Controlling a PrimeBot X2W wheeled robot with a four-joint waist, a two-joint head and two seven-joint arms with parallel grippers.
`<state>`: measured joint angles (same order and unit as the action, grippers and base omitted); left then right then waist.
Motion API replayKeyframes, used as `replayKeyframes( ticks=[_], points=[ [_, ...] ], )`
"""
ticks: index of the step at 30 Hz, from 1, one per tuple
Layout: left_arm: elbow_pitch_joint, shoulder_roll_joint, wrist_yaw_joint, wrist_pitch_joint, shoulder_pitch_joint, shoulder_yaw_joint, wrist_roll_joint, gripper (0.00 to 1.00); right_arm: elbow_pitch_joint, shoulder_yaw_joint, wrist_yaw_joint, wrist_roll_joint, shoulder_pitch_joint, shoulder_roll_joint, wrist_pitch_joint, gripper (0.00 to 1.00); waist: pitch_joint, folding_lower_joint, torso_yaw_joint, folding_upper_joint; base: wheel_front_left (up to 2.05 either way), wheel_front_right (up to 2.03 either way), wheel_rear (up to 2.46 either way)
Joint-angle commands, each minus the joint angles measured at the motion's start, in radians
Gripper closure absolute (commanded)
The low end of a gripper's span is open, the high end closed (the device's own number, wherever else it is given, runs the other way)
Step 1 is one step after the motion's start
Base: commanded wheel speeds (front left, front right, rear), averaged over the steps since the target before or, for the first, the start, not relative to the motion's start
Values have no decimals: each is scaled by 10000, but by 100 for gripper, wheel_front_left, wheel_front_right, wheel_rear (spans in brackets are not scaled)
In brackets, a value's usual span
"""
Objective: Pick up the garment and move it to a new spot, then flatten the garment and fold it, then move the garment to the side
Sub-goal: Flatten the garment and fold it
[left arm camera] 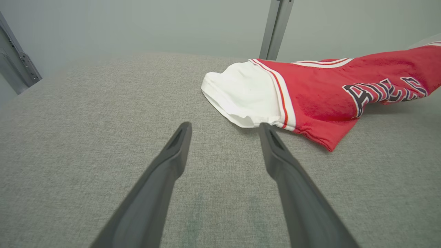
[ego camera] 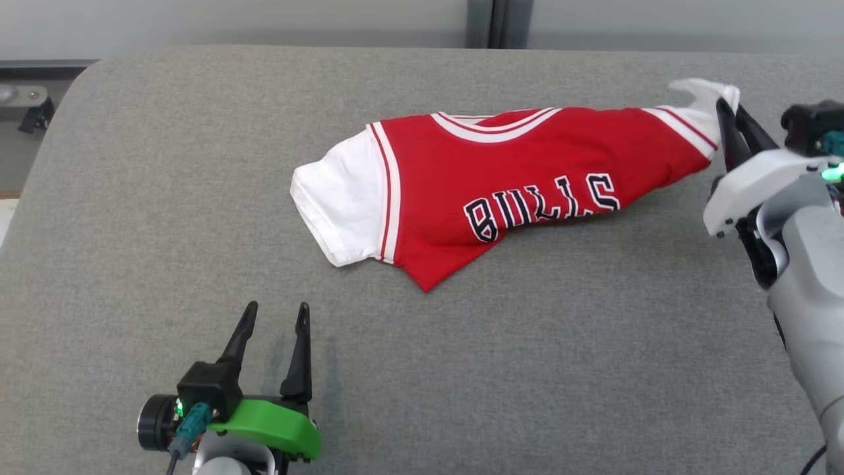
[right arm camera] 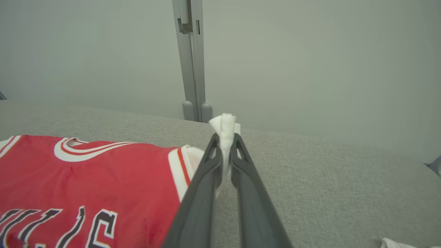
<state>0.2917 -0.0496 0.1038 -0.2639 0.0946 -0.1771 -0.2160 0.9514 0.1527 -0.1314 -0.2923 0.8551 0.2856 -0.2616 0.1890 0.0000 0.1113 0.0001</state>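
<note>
- Left gripper [ego camera: 277, 307] is nearest to me, low at the left. Its jaws stand apart with a wide gap, holding nothing. It hovers over bare table [ego camera: 132, 231].
- On the left wrist view the left gripper [left arm camera: 225, 126] points at the jersey's near white sleeve [left arm camera: 241, 96]. One fingertip lines up with the sleeve hem. I cannot tell whether it touches; the head view suggests it sits short of the cloth.
- Jersey [ego camera: 527, 178] lies mid-table, red with "BULLS" lettering, bunched and stretched out toward the right. Collar faces the far edge. White sleeve [ego camera: 336, 198] at its left end rests on the table.
- Right end of the jersey rises off the table toward the right gripper [ego camera: 730, 109].
- Right gripper [right arm camera: 225, 137]: jaws together, clamped on the tip of the other white sleeve [right arm camera: 225, 124]. A tuft of cloth pokes out above the fingertips.
- Step, my judgement: pick-up and move, the first part of the task. Only one end is lifted; the body of the jersey [right arm camera: 86, 172] is down on the table.
- Next move calls for opening the right gripper to let the sleeve down onto the table, then drawing the arm back.
- Risk: the grip is on a thin sleeve tip, so it could slip under the jersey's weight.
- For flattening, the left gripper would need to close on the near sleeve.
</note>
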Motion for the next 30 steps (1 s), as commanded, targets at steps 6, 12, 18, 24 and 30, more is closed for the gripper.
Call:
replayKeyframes(
  ticks=[6,12,18,24,30],
  points=[
    [55,-32,87,-3,103,11,169,0,-751,-1108,16,754,-1215,-296,-44,0,-167,0,-171,-1,0,0,0],
    [71,-32,97,-3,-59,-41,127,0,-2916,-1848,16,1346,-2476,-936,-43,0,-431,0,-316,-1,0,0,0],
    [74,-32,-7,-3,-145,19,145,0,-5143,-2393,16,1628,-4041,-1640,-43,0,-617,0,-475,-1,0,0,0],
    [51,-32,-194,-3,-271,160,321,0,-6381,-2474,16,1760,-5747,-2103,-43,0,-858,0,-696,-1,0,0,0],
    [81,-32,-323,-3,-518,288,399,0,-6696,-2388,16,1759,-7192,-2296,-43,0,-1083,0,-876,-1,0,0,0]
  ],
)
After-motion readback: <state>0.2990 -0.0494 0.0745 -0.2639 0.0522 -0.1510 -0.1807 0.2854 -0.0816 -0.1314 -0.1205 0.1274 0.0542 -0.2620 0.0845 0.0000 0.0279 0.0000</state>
